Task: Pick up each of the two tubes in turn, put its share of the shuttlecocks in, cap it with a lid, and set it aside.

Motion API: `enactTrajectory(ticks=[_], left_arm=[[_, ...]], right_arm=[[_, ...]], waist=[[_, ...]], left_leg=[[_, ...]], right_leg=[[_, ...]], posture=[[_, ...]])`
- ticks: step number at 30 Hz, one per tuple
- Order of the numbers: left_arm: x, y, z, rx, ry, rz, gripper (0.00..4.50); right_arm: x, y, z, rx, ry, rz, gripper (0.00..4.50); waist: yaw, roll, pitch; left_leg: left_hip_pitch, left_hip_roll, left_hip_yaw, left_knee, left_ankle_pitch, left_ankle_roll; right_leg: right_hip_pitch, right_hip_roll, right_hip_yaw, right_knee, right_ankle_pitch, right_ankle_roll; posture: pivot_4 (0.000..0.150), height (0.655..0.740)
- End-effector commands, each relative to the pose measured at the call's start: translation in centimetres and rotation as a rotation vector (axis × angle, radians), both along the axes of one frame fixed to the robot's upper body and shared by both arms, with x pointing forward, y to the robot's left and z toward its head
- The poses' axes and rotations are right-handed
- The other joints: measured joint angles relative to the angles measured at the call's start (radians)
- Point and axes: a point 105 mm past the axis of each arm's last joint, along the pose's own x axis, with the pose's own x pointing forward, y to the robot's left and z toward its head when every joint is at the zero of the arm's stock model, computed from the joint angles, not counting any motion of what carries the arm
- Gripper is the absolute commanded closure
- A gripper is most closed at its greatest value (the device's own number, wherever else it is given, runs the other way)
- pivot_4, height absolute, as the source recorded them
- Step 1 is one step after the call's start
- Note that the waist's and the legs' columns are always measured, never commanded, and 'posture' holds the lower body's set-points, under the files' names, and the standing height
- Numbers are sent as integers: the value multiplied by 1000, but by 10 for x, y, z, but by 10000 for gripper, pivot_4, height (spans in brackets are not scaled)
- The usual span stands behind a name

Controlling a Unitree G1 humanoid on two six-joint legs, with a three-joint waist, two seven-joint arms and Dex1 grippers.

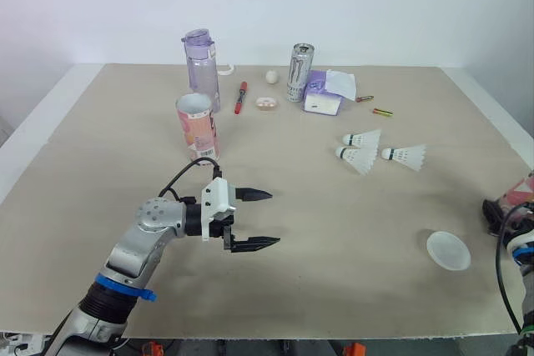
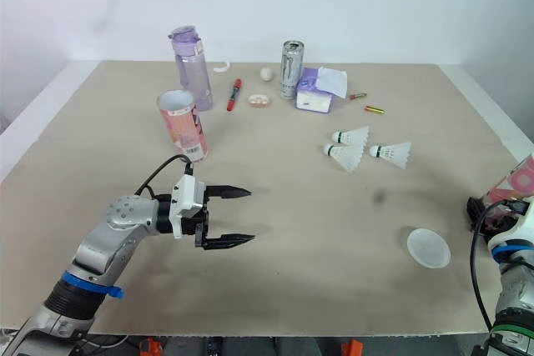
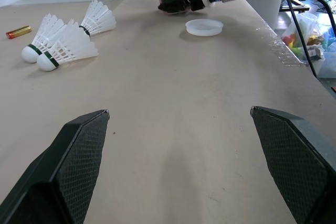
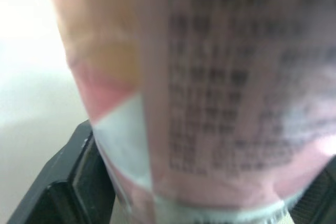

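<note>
left fingers [image 1: 253,195] spread wide, empty, lower left; right fingers [image 4: 73,182] clamp a tube [image 4: 210,103] at lower right. risk: its swing could knock the nearby lid [image 1: 448,250] off the worktop [image 1: 334,206].

Beige worktop [image 1: 334,206]; pink-and-white printed tube [image 1: 197,127]; lilac bottle [image 1: 200,60] behind tube; red pen [image 1: 241,97]; white shuttlecocks [image 1: 365,138], dark green bands; translucent white lid [image 1: 448,250].
</note>
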Motion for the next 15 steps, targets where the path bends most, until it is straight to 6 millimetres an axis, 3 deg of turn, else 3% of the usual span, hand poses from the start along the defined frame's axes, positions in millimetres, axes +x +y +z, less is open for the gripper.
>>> enactTrajectory(ticks=[1,15], left_arm=[[0,0,7,-9,-36,-8,0],[-1,-3,7,-5,-32,-20,0]], right_arm=[[2,6,4,-16,-7,30,3002],[-16,20,12,-24,-25,34,3002]], waist=[[0,0,0],[1,0,0]], left_leg=[[0,0,0,0,0,0],[0,0,0,-1,0,0]], right_leg=[[0,0,0,0,0,0],[0,0,0,0,-1,0]], posture=[[1500,7400],[1500,7400]])
